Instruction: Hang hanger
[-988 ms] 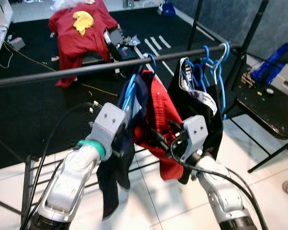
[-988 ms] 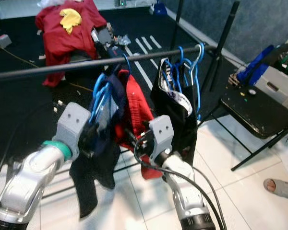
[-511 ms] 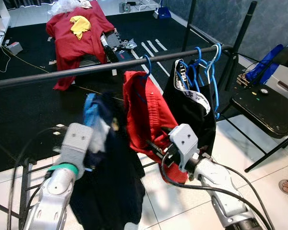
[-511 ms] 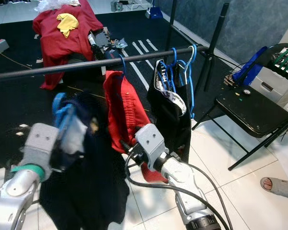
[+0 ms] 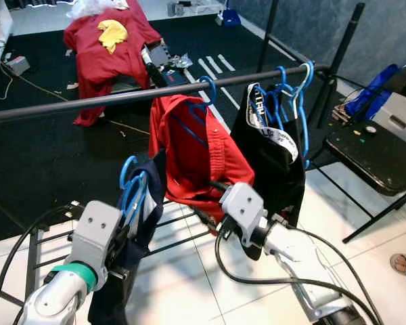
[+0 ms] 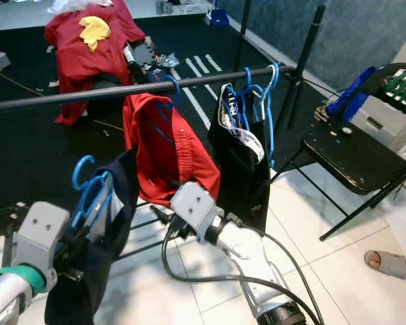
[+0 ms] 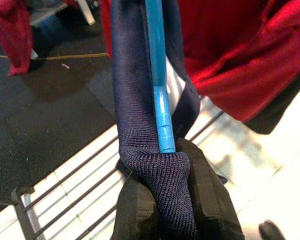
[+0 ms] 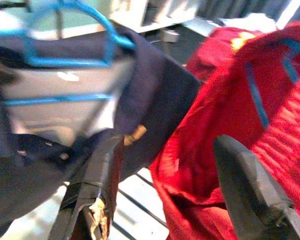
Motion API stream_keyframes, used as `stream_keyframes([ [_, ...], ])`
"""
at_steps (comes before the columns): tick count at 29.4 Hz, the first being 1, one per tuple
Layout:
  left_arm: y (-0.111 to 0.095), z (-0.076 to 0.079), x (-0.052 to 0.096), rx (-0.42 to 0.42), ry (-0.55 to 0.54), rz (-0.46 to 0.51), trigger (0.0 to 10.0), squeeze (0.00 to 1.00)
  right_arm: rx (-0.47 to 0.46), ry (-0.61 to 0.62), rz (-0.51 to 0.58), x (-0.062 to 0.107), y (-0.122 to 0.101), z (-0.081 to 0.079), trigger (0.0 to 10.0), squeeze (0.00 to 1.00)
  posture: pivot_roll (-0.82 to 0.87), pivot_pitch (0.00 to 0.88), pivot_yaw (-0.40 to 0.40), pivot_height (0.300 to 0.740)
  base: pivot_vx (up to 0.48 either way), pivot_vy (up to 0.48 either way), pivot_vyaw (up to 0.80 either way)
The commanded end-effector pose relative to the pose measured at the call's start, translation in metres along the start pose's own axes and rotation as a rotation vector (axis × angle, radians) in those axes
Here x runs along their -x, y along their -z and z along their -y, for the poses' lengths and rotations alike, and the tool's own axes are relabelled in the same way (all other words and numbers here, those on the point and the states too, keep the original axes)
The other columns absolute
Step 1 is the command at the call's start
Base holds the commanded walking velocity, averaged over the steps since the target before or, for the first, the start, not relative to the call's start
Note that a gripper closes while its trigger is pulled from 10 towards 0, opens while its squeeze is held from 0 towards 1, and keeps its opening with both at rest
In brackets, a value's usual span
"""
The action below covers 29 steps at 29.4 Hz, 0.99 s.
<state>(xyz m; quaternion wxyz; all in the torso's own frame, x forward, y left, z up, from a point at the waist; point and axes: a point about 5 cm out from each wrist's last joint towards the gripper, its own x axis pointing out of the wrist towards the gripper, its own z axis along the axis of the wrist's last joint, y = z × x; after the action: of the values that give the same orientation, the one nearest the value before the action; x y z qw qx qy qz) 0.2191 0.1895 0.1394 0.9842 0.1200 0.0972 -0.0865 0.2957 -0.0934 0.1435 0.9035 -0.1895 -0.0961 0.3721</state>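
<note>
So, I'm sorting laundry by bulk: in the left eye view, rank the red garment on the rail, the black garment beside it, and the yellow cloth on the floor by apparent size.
1. red garment; the black garment looks about alike.
2. yellow cloth, smallest, though far from the camera.

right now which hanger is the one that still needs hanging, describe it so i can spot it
Start at the long black rail across the scene, where a red garment and a black garment hang. Below it, nearer the robot, the left gripper clamps a blue hanger carrying a dark navy garment. Its hook is off the rail.
</note>
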Motion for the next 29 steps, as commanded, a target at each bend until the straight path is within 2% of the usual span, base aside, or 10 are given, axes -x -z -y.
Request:
stream_keyframes([
  [1,-0.010,0.001,0.004,0.017,-0.008,0.067,10.0,0.00,-0.012,0.021,-0.034,0.004,0.012,-0.004,10.0,0.00,-0.03,0.096,0.061,0.740,0.000,0.000,0.00],
  [5,-0.017,0.005,0.013,0.023,0.082,0.112,10.0,0.00,0.020,0.072,-0.060,0.006,0.020,-0.005,10.0,0.00,-0.03,0.097,0.059,0.740,0.000,0.000,0.00],
  [10,-0.015,0.002,0.023,-0.024,0.150,0.107,10.0,0.00,0.022,0.132,-0.036,0.003,0.016,0.005,10.0,0.00,-0.02,0.096,0.059,0.740,0.000,0.000,0.00],
  [16,-0.014,0.001,0.029,-0.054,0.237,0.097,10.0,0.00,0.019,0.142,0.051,-0.013,-0.001,0.012,10.0,0.00,-0.01,0.095,0.061,0.740,0.000,0.000,0.00],
  [19,-0.014,0.002,0.029,-0.060,0.254,0.102,10.0,0.00,0.011,0.132,0.090,-0.022,-0.007,0.010,10.0,0.00,-0.01,0.094,0.060,0.740,0.000,0.000,0.00],
  [21,-0.014,0.002,0.029,-0.060,0.254,0.102,10.0,0.00,0.011,0.132,0.090,-0.022,-0.007,0.010,10.0,0.00,-0.01,0.094,0.060,0.740,0.000,0.000,0.00],
  [23,-0.018,0.005,0.026,-0.055,0.258,0.124,10.0,0.00,-0.032,0.091,0.113,-0.031,-0.011,0.001,10.0,0.00,0.00,0.092,0.058,0.740,0.000,0.000,0.00],
  [29,-0.021,0.008,0.024,-0.050,0.265,0.140,10.0,0.00,-0.058,0.058,0.116,-0.033,-0.010,-0.005,10.0,0.00,0.00,0.091,0.056,0.740,0.000,0.000,0.00],
])
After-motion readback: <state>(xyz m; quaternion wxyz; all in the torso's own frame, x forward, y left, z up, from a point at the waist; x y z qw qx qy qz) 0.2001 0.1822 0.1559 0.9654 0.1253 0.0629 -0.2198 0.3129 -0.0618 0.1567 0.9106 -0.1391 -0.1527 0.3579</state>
